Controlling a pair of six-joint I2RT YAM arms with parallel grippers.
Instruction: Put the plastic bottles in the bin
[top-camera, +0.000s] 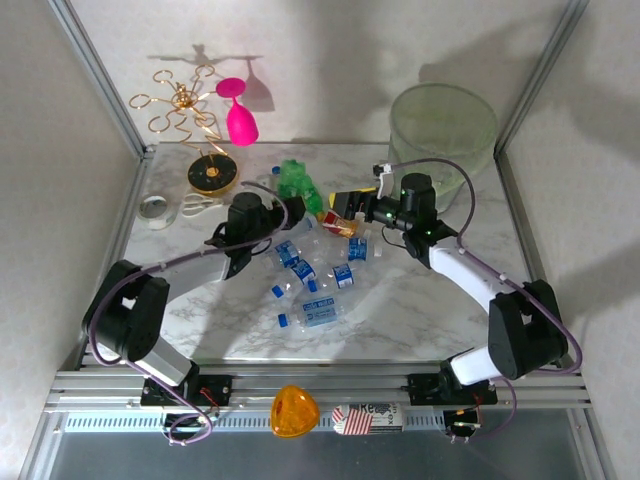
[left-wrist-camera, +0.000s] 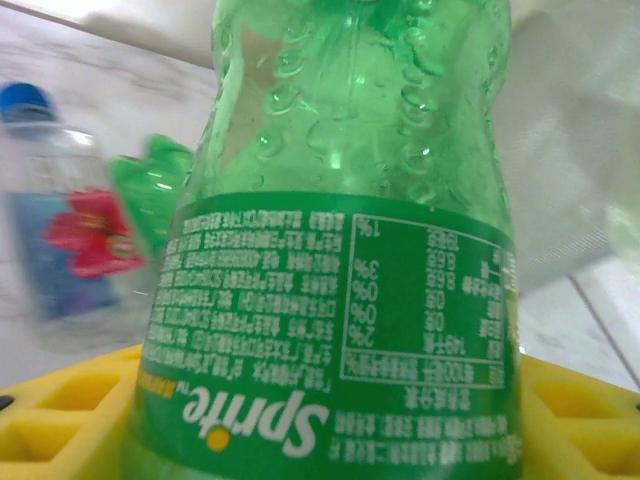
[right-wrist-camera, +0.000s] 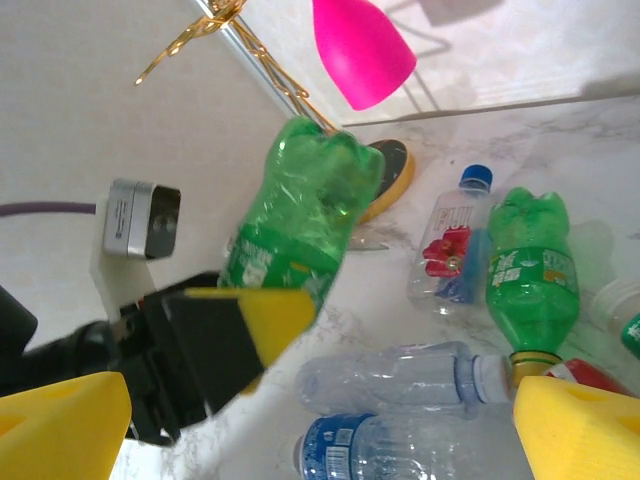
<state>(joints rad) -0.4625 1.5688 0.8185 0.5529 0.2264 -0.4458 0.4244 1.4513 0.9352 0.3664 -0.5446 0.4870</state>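
My left gripper (left-wrist-camera: 320, 445) is shut on a green Sprite bottle (left-wrist-camera: 340, 240), which stands between its yellow fingers (left-wrist-camera: 60, 410). The right wrist view shows that bottle (right-wrist-camera: 300, 215) lifted off the table in the left gripper (right-wrist-camera: 235, 335). From above, the held bottle (top-camera: 292, 178) is at the far side of the pile, with the left gripper (top-camera: 285, 212) just below it. My right gripper (right-wrist-camera: 320, 440) is open over clear bottles with blue labels (right-wrist-camera: 400, 375); from above it (top-camera: 350, 205) hovers right of the pile (top-camera: 315, 285). The pale-green bin (top-camera: 442, 125) stands at the back right.
Another green bottle (right-wrist-camera: 530, 270) and a clear one with a red flower label (right-wrist-camera: 450, 250) lie beyond the right gripper. A pink wine glass (top-camera: 238, 115), a gold wire stand (top-camera: 185, 100) and a black-and-gold disc (top-camera: 212, 173) sit at the back left.
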